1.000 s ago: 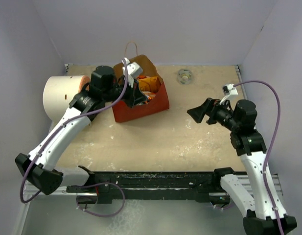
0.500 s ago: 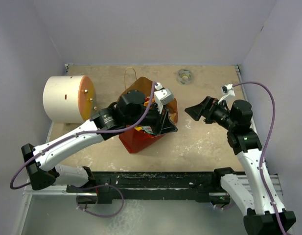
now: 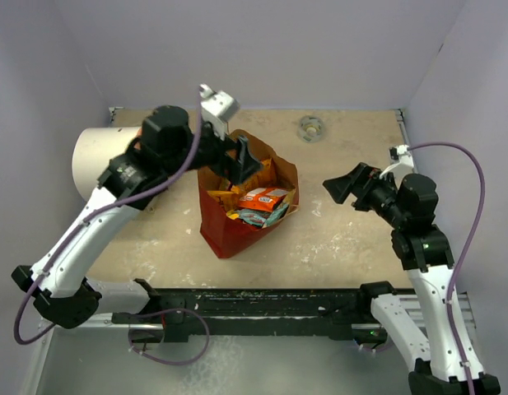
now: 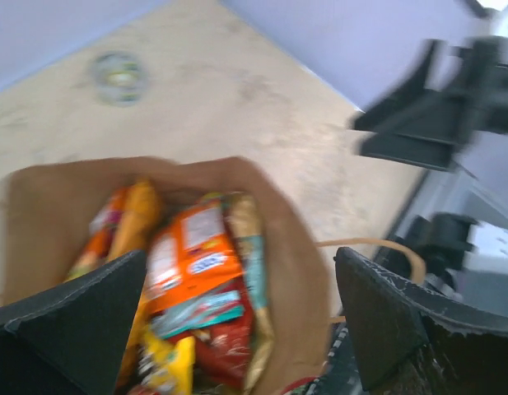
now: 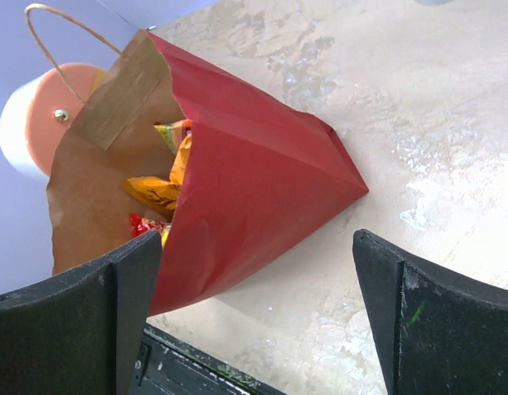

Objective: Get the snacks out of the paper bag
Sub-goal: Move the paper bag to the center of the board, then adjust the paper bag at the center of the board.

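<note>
Currently left gripper (image 3: 237,161) and right gripper (image 3: 342,185) are held open, empty; a snack (image 3: 263,199) in the bag (image 3: 225,232) must be pinched.

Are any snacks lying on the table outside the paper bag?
No, the snacks seen from above all sit inside the paper bag; none lies on the table.

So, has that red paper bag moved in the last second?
Yes. The paper bag slid toward the black rail, away from the white cylinder.
</note>
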`<state>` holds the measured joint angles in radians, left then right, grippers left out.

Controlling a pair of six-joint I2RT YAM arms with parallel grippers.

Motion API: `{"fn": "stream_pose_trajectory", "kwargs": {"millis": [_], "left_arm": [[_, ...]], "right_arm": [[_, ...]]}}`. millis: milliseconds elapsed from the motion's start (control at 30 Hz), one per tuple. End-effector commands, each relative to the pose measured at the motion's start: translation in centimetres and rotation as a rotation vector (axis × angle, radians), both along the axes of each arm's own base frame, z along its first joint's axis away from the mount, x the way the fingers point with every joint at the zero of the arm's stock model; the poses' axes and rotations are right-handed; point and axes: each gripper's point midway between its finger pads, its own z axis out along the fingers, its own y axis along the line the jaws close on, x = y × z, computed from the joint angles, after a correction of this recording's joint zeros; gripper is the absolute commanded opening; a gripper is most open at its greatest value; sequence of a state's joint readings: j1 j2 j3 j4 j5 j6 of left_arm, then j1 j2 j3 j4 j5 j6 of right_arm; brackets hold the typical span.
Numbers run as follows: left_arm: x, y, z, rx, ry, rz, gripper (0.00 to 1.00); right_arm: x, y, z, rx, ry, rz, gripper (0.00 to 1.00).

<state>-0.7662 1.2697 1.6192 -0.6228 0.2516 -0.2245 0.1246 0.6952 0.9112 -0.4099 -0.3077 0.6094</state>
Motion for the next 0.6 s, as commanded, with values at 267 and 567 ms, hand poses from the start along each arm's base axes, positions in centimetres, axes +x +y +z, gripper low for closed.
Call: {"fn": "stream_pose_trajectory", "kwargs": {"millis": [267,567], "left_arm": [[13.1,12.9,-1.6,0.004,0.122,0.434,0.99],[15.9,7.7,-2.6,-0.203,0.212,0.088,0.93]], "right_arm": [[-3.1,4.3,4.0,0.082,-0.018,0.309,1.0],[-5.2,8.2,4.6,0.259,0.002,0.457,1.0]]}}
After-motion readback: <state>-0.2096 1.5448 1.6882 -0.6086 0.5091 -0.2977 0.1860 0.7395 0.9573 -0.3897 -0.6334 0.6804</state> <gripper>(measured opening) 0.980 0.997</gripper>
